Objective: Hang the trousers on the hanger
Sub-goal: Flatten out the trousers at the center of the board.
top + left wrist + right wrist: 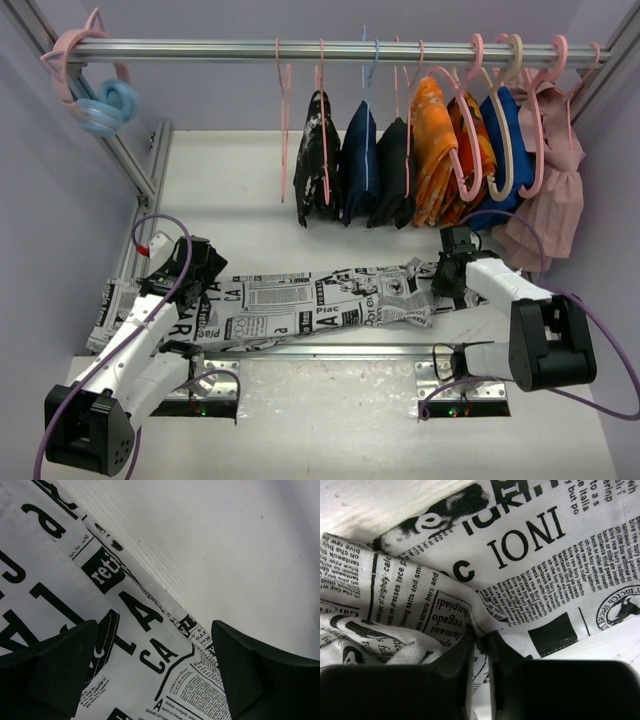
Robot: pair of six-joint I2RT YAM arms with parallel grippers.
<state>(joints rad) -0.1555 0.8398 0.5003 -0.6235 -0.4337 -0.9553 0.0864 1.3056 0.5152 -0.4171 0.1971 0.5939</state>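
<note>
Trousers (320,300) lie flat along the near part of the counter (240,190), stretched lengthwise between the two claws, newsprint pattern up. Left claw (200,270) sits over one end of the cloth; right claw (447,275) sits at the opposite end. Left wrist view: left claw (154,630) has its fingers (65,670) wide apart, with the trousers (75,580) lying directly beneath and between them; no pinch on the cloth is visible. A hemmed edge of the cloth runs diagonally just ahead of this claw, and bare counter (225,540) lies beyond that edge. Right wrist view: right claw (480,637) has its fingers (462,652) drawn together on a raised fold of the trousers (535,555); the cloth bunches and wrinkles to one side of the pinch and lies smoother on the other. Hanger (284,130) hangs by its hook from the rail (300,48), well beyond both claws, empty, apart from the trousers, just beside the row of loaded hangers (500,120) further along the rail.
</note>
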